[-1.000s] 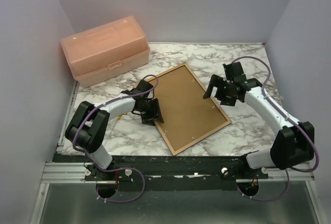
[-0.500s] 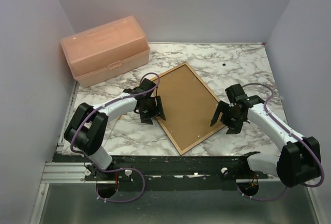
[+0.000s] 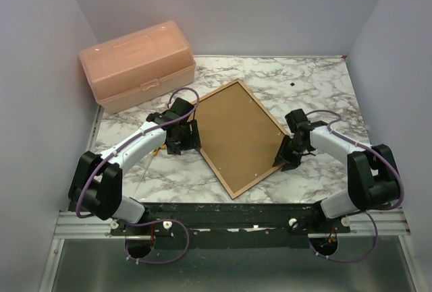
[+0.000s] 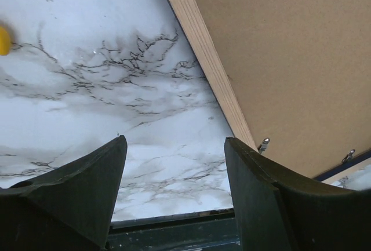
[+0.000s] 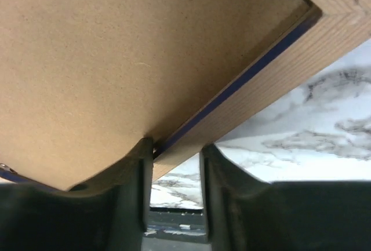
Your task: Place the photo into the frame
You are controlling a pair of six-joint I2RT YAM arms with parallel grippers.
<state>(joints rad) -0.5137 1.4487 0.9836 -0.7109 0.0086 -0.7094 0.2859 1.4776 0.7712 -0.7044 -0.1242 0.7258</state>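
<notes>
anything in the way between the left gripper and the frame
Nothing visible. Only bare marble table lies between the open left gripper and the frame, whose light wood edge runs just beside one finger. The brown backing board sits in the frame and covers its opening.

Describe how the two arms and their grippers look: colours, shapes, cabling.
Both arms match. The left arm and right arm have white tubular links between bulky black joint housings, with a thin purple cable looping alongside each. The left gripper and right gripper are black; their fingers are broad, dark wedges. No markings visible.
</notes>
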